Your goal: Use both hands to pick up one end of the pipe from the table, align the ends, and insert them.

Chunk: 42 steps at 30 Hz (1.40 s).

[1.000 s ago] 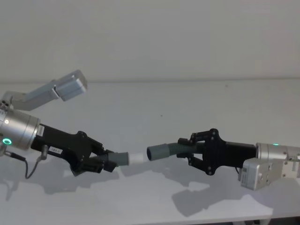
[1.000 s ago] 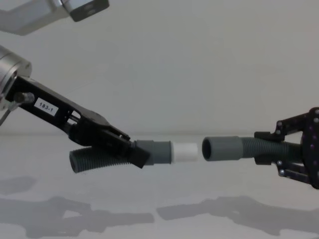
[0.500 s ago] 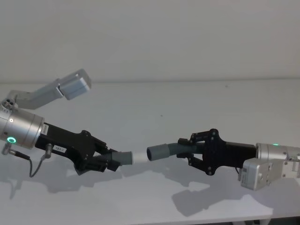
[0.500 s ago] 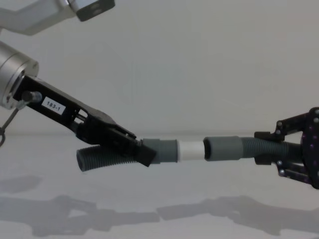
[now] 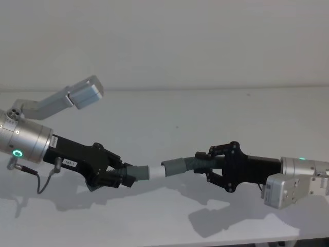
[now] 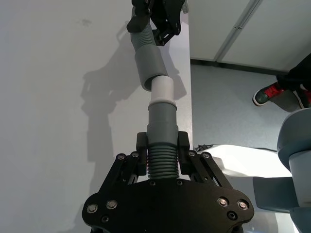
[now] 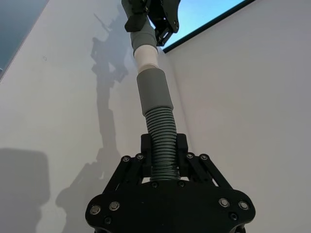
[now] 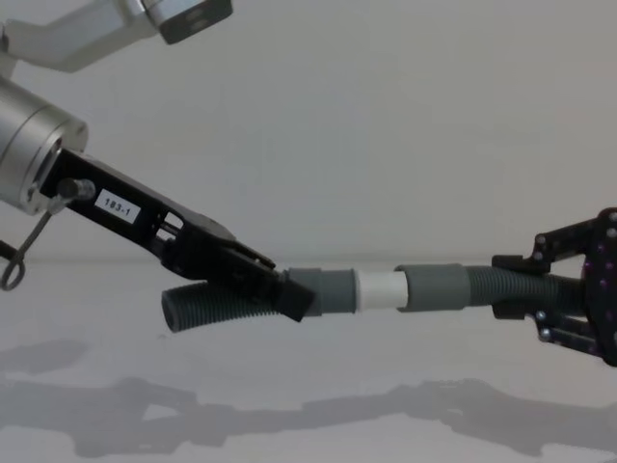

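1. Left hose piece: dark grey, ribbed, slightly bent, held above the table. The left gripper, at 9 o'clock in the chest view, is clamped on the ribs just behind the cuff.
2. Right hose piece: the same make, held at 3 o'clock. The right gripper is clamped on its ribs behind the socket cuff.
3. Ends: the white plug tip meets the socket mouth, roughly in line; depth of entry cannot be told.
4. Handling, judged: light and flexible. The ribs bend under push, so hold close to the stiff cuffs. The smooth cuffs are likely slippery; the ribs give grip.
5. Writing: white label on the left gripper, seemingly "183-1". No brand is legible.
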{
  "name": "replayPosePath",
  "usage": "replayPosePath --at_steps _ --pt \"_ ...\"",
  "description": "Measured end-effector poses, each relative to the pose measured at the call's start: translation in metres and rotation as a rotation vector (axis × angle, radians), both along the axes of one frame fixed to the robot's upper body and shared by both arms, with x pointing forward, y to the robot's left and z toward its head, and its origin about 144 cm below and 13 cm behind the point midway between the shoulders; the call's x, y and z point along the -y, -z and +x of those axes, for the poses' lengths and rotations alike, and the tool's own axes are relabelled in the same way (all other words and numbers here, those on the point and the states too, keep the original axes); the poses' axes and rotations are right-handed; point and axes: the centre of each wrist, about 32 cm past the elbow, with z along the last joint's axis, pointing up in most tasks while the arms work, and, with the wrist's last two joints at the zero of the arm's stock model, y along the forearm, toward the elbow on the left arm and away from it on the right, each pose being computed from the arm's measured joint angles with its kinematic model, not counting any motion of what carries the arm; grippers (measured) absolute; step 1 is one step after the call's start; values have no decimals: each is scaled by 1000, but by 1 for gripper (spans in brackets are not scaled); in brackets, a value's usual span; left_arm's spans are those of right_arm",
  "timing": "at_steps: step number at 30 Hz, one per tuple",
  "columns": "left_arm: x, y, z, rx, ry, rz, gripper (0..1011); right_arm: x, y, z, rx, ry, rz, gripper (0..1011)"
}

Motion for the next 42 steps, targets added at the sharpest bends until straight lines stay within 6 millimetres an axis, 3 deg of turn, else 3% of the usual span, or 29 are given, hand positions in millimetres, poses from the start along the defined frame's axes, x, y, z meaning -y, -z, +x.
replayPosePath --at_steps 42 --pt "1 4 2 -3 -2 -7 327 0 0 0 0 0 0 266"
